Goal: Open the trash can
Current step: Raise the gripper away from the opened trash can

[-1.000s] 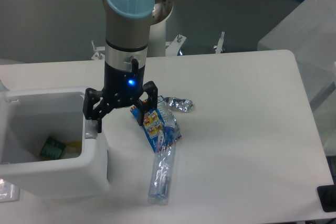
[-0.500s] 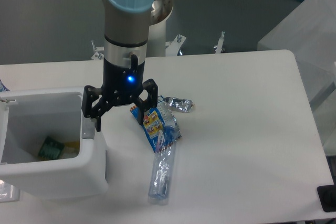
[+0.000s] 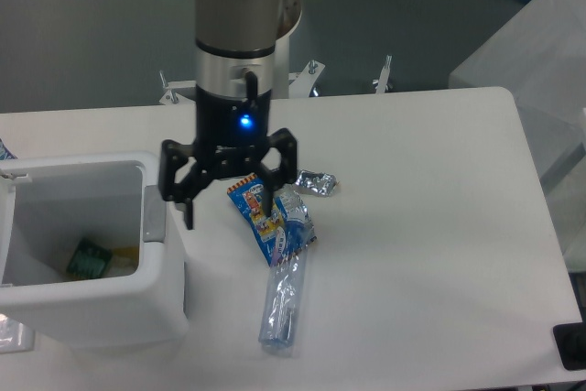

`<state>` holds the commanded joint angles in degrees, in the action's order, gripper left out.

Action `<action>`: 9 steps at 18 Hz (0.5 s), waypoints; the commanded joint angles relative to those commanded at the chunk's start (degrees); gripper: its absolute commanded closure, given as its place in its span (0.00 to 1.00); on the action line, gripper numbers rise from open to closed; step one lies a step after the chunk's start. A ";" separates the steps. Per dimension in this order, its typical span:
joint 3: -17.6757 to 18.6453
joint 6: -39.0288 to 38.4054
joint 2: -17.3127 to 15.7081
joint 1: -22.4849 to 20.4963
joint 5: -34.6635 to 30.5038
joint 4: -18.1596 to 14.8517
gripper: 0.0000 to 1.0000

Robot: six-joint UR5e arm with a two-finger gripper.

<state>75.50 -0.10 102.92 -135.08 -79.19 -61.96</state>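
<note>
The trash can (image 3: 92, 304) is seen at the lower left of the white table (image 3: 430, 226), its top open and its inside exposed, with a green packet (image 3: 91, 258) and a yellow scrap visible at the bottom. A grey tab (image 3: 154, 220) is set on the rim nearest the arm. The lid itself cannot be made out with certainty; only a white edge is glimpsed at the far left.

Just right of that rim, the gripper (image 3: 229, 203) is held above the table with its 2 black fingers spread wide apart and nothing between them. The left finger is placed close beside the grey tab, though contact cannot be confirmed. The bin therefore lies to the gripper's left in the picture, its long side running left to right.

Under and to the right of the gripper, a blue snack wrapper (image 3: 265, 217), a clear plastic bottle (image 3: 282, 304) and a crumpled foil piece (image 3: 316, 182) are scattered. The opening is judged essentially complete.
</note>
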 joint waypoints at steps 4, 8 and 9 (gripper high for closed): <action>0.61 12.19 -0.79 -3.69 -0.70 -2.97 0.00; 0.88 26.18 -0.79 -6.24 -5.63 -6.42 0.00; 0.87 27.25 -0.70 -7.11 -5.63 -6.33 0.00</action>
<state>76.38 27.15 102.22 -142.20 -84.81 -68.29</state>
